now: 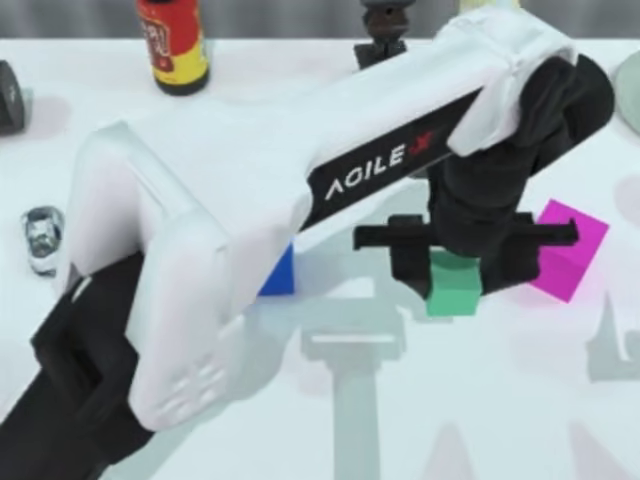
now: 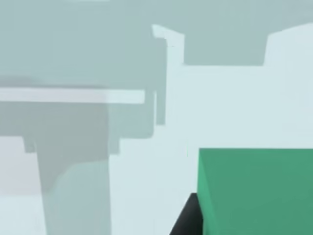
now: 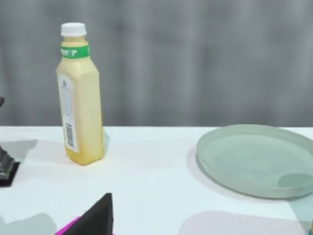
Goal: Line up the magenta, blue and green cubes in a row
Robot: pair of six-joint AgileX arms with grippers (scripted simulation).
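Green cube (image 1: 452, 285) is sitting right under my left end effector (image 1: 450, 268); fingers either side of it and closed in on it, so I'm holding it low over the counter (image 1: 330, 420), a bit right of centre; left wrist view is basically just green cube (image 2: 254, 191) filling one corner plus arm shadows. Magenta cube (image 1: 568, 250) is just beside it on the right, close but apart; blue cube (image 1: 280, 272) pokes out from under my left arm over on the left, mostly hidden. Farther back, right wrist view shows a yellow bottle (image 3: 79, 95) and a glass plate (image 3: 257, 159); can't tell how my right end effector (image 3: 95, 215) is set.
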